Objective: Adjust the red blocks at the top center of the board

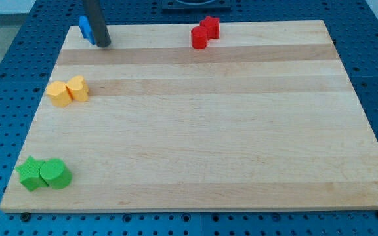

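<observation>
Well right of my tip (104,44): red blocks (205,33)

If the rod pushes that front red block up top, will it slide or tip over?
The front red block is low and squat on smooth wood, so it would probably slide. It touches the rear red block, so both likely move together. My tip is far left.

Blue block (84,27); yellow pair (68,91); green pair (43,174); wooden board (209,131).
</observation>
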Controlling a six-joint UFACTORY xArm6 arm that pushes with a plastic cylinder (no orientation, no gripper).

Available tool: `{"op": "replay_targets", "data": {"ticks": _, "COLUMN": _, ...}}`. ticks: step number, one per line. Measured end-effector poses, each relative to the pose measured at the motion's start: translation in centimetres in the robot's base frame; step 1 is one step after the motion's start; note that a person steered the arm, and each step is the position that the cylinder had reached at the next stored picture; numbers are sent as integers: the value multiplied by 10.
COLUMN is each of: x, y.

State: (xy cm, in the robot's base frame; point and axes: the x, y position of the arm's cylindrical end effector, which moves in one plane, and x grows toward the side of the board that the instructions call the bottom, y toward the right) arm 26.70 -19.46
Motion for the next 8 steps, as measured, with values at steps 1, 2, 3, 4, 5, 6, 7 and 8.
{"op": "replay_targets", "data": {"ticks": 1, "x": 45, "y": 80}}
{"op": "replay_targets", "data": {"ticks": 2, "x": 67, "y": 189}}
{"op": "replay_targets", "data": {"ticks": 3, "x": 57, "y": 295}}
{"op": "replay_targets", "data": {"ticks": 4, "x": 19, "y": 330}}
{"op": "replay_targets", "data": {"ticks": 5, "x": -25, "y": 330}}
{"op": "replay_targets", "data": {"ticks": 6, "x": -48, "y": 306}}
{"op": "replay_targets", "data": {"ticks": 7, "x": -53, "y": 277}}
{"op": "replay_targets", "data": {"ticks": 8, "x": -53, "y": 260}}
